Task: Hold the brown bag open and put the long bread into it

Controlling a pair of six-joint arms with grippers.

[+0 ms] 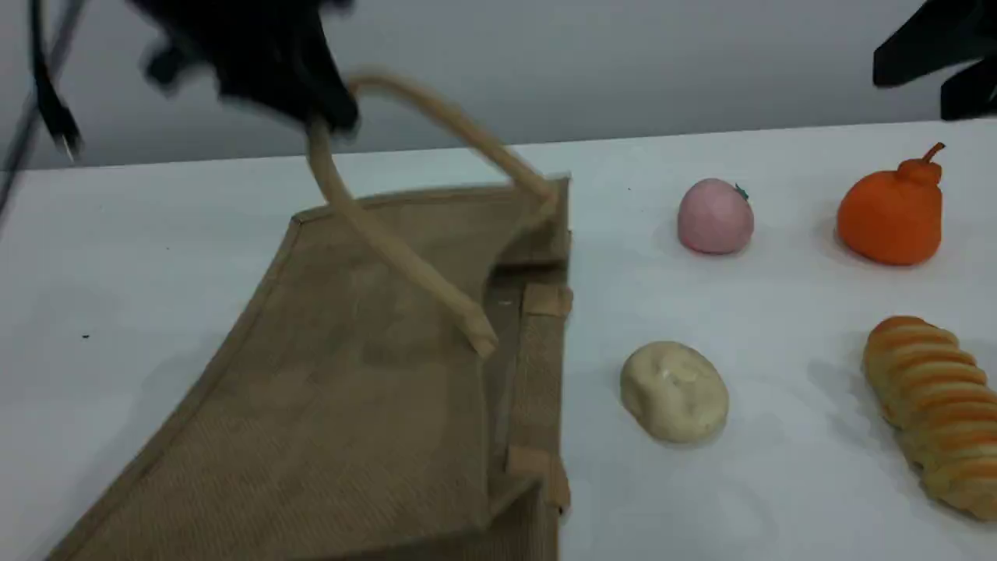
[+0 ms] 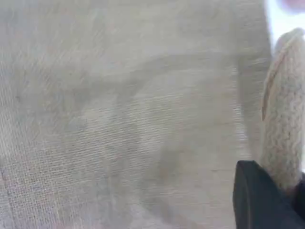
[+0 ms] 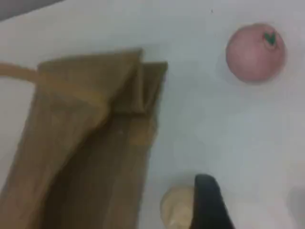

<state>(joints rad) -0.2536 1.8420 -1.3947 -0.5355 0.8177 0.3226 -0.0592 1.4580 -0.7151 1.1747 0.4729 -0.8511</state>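
Note:
The brown bag (image 1: 350, 374) lies flat on the white table, its mouth facing right. My left gripper (image 1: 319, 117) hangs blurred above the bag's far edge, shut on the upper beige handle (image 1: 389, 241), which is pulled up taut. That handle (image 2: 286, 109) runs beside my black fingertip (image 2: 257, 195) in the left wrist view, over burlap. The bag's top side is raised a little at the mouth. The long bread (image 1: 935, 405) lies at the right edge, untouched. High at the top right, my right gripper (image 1: 935, 54) is open and empty; its fingertip (image 3: 207, 205) and the bag (image 3: 86, 143) show in the right wrist view.
A pale cream bun (image 1: 674, 389) sits just right of the bag's mouth, also below my right gripper as the bun (image 3: 176, 205). A pink round fruit (image 1: 715, 216) and an orange pear-shaped fruit (image 1: 892, 214) stand farther back. A black cable (image 1: 47, 93) hangs at the far left.

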